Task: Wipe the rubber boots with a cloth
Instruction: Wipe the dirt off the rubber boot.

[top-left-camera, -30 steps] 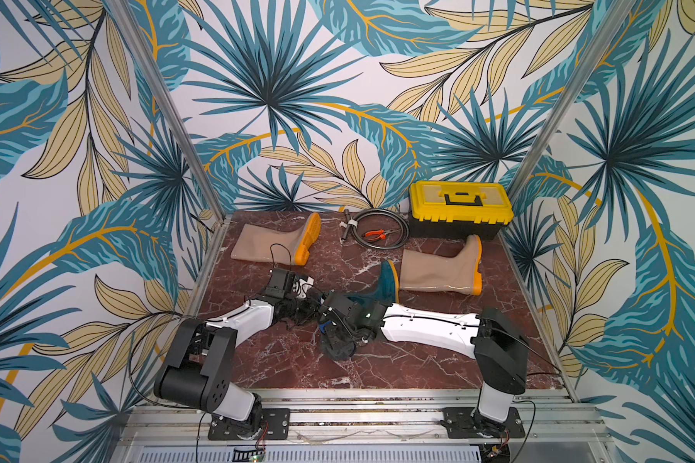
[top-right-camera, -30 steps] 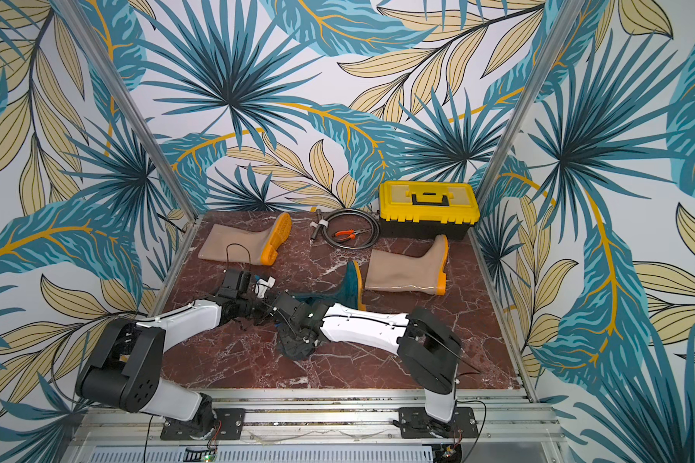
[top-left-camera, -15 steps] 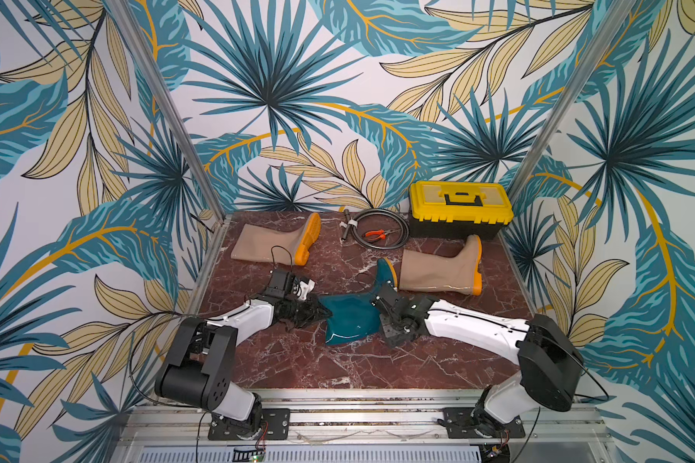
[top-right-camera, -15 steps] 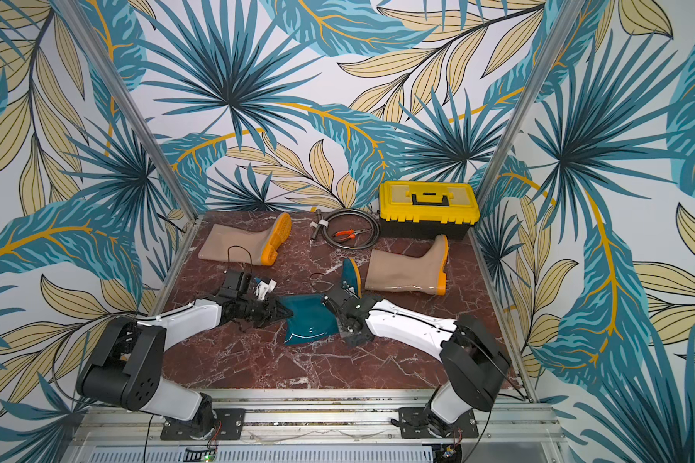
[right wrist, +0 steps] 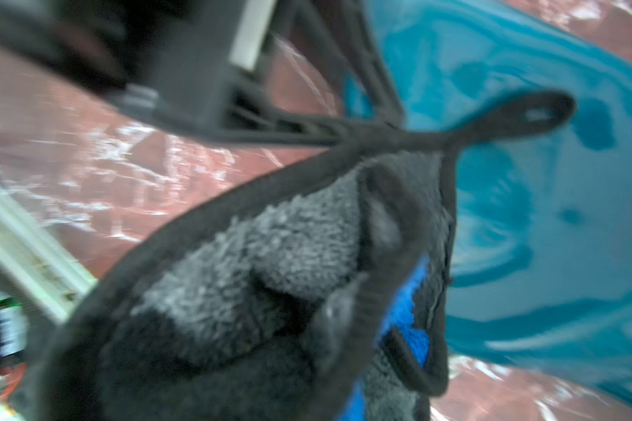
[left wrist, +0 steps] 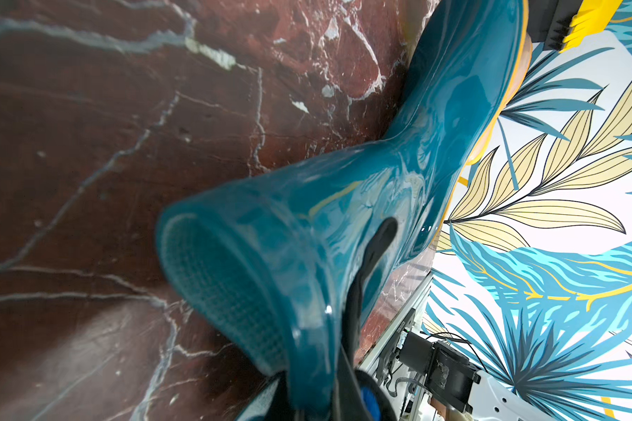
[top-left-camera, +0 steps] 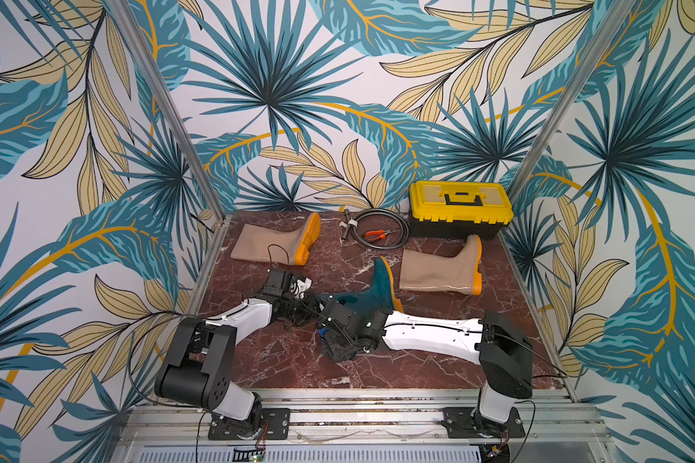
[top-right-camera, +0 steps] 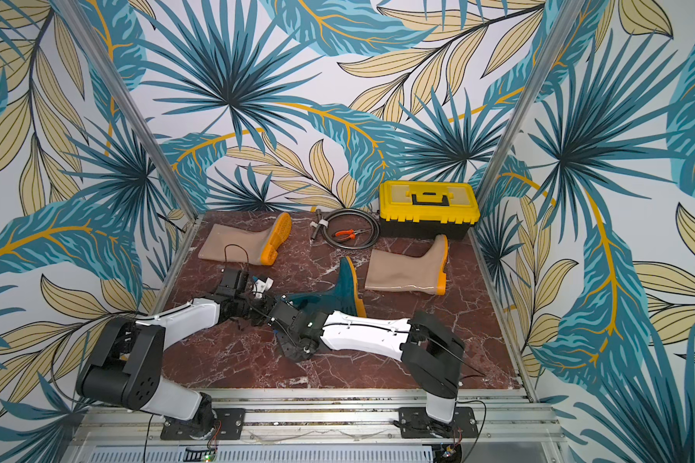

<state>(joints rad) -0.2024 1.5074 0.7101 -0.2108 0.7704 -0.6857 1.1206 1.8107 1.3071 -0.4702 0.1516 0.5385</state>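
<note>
A dark teal rubber boot [top-left-camera: 380, 286] lies on its side mid-table in both top views, orange sole toward the right. My left gripper [top-left-camera: 306, 306] is shut on the rim of its shaft. In the left wrist view the cloth's black hanging loop shows against the shaft's glossy outside [left wrist: 453, 109]. My right gripper [top-left-camera: 338, 340] is shut on the dark charcoal cloth [right wrist: 270, 255], which hangs bunched against the shaft's open end [right wrist: 526, 218]. Two beige-tan boots lie on their sides at back left [top-left-camera: 271, 244] and back right [top-left-camera: 442, 268].
A yellow and black toolbox [top-left-camera: 458, 212] stands at the back right. A coiled grey cable with orange pliers [top-left-camera: 378, 234] lies beside it. The red marble tabletop [top-left-camera: 297, 364] is walled by leaf-print panels, with a metal rail along the front.
The right gripper swept the cloth along the teal boot toward the ankle, then came back to the shaft's open end. The left gripper kept its hold.
</note>
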